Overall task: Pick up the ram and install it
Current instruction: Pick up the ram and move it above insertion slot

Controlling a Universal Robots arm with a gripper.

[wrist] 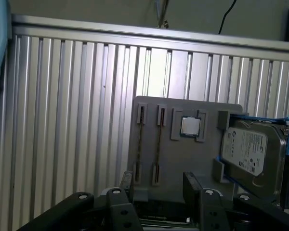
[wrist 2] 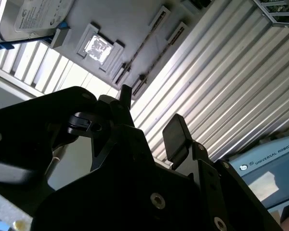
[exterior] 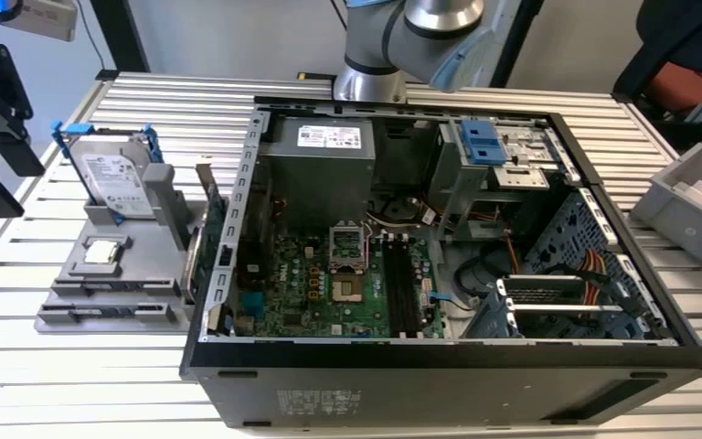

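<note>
Dark ram [wrist: 159,144] just beyond empty gripper [wrist: 159,186]

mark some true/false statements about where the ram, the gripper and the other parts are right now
1. Two ram sticks sit side by side in slots of the grey fixture. True.
2. The gripper is shut on one of the ram sticks. False: it is open and empty, and both sticks are in the fixture.
3. The hard drive with blue clips is mounted inside the computer case. False: it stands on the grey fixture, outside the case, on the exterior view's left.
4. A processor chip rests in a pocket of the fixture. True.
5. The computer case lies open with its motherboard showing. True.
</note>
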